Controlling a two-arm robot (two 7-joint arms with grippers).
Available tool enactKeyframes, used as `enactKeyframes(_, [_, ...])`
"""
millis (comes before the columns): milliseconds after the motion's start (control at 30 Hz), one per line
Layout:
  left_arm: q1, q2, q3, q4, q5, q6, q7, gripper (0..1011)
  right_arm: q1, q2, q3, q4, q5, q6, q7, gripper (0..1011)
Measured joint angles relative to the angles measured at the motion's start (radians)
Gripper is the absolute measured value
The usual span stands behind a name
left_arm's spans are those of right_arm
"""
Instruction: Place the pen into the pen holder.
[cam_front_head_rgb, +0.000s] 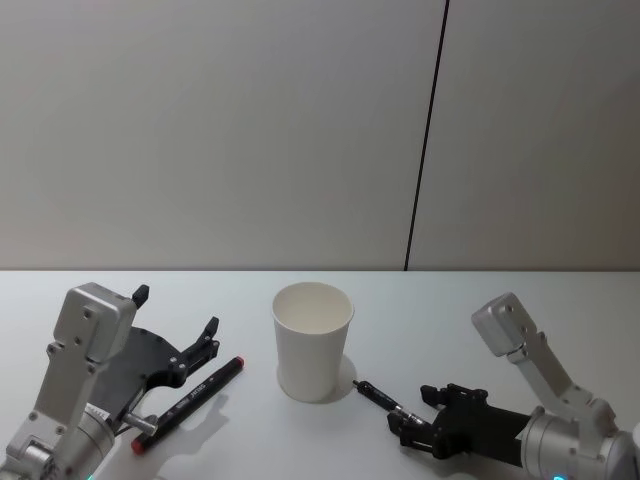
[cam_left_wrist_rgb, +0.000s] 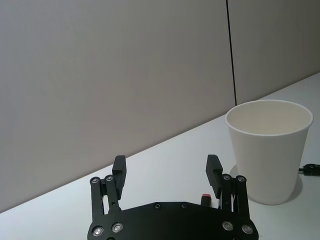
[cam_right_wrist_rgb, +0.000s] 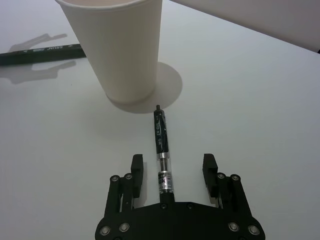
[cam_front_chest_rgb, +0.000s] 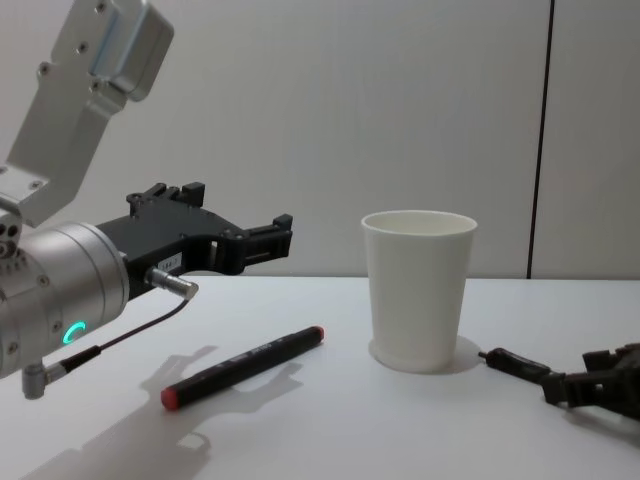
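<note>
The pen (cam_right_wrist_rgb: 161, 145) lies flat on the table (cam_front_head_rgb: 480, 310), its clear rear end between the right gripper's (cam_right_wrist_rgb: 173, 160) wide-open jaws and touching neither. Its long axis runs from the gripper to the white paper-cup pen holder (cam_front_head_rgb: 313, 340), with its tip just short of the base. The left gripper (cam_left_wrist_rgb: 166, 170) hovers above a black marker (cam_front_head_rgb: 188, 403), its jaws open and empty.

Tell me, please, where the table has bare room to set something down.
The strip of table behind the paper cup, up to the wall, is bare. In front it is crowded: the marker lies left of the cup by the open left end effector, and the pen lies right of it, its rear between the fingers of the open right end effector.
</note>
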Motion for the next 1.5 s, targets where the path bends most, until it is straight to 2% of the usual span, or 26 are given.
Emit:
enactKeyframes(33, [0.0,0.0,0.0,0.0,0.0,0.0,0.0,1003,0.0,0.0,0.0,0.0,0.002,0.0,0.0,708])
enactKeyframes(200, [0.0,0.0,0.0,0.0,0.0,0.0,0.0,1003,0.002,-0.001,-0.001,0.0,0.005,0.0,0.003,641])
enactKeyframes(700, [0.0,0.0,0.0,0.0,0.0,0.0,0.0,1003,0.004,-0.002,-0.001,0.0,0.012,-0.001,0.006,157])
enactKeyframes(767, [0.0,0.0,0.0,0.0,0.0,0.0,0.0,1003,0.004,-0.002,-0.001,0.0,0.013,-0.001,0.006,133])
enactKeyframes(1200, [0.0,0.0,0.0,0.0,0.0,0.0,0.0,1003,0.007,-0.011,0.0,0.004,0.02,0.005,-0.01,133])
enactKeyframes(1500, [0.0,0.0,0.0,0.0,0.0,0.0,0.0,1003,0.002,-0.048,0.035,0.014,0.056,-0.01,-0.049,133])
